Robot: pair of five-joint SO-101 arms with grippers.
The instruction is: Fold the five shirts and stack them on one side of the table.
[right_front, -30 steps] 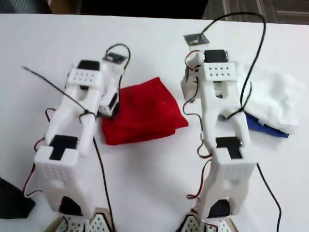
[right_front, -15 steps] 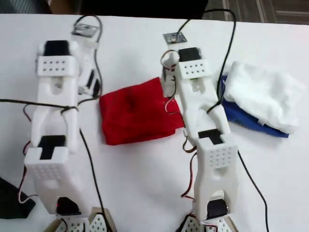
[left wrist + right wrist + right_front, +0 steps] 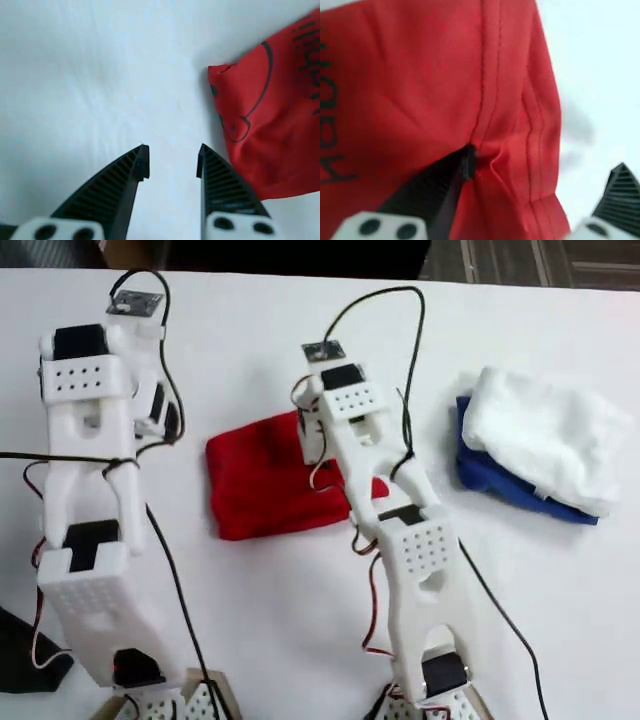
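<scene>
The folded red cotton shirt [image 3: 262, 485] lies on the white tabletop [image 3: 280, 610]. The left pincer [image 3: 173, 150] hangs spread, with the shirt's corner just beside it. The right pincer [image 3: 544, 160], spread too (one finger dug into the cloth), straddles the stitched hem. Well beyond it, a fluffy white garment [image 3: 545, 435] rests on a blue garment [image 3: 488, 475].

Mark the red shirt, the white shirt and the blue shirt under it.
red shirt [image 3: 265, 485], high view: middle of the folded cloth.
white shirt [image 3: 545, 435], high view: centre of its top face.
blue shirt [image 3: 485, 472], high view: the strip that sticks out from under the white shirt.
</scene>
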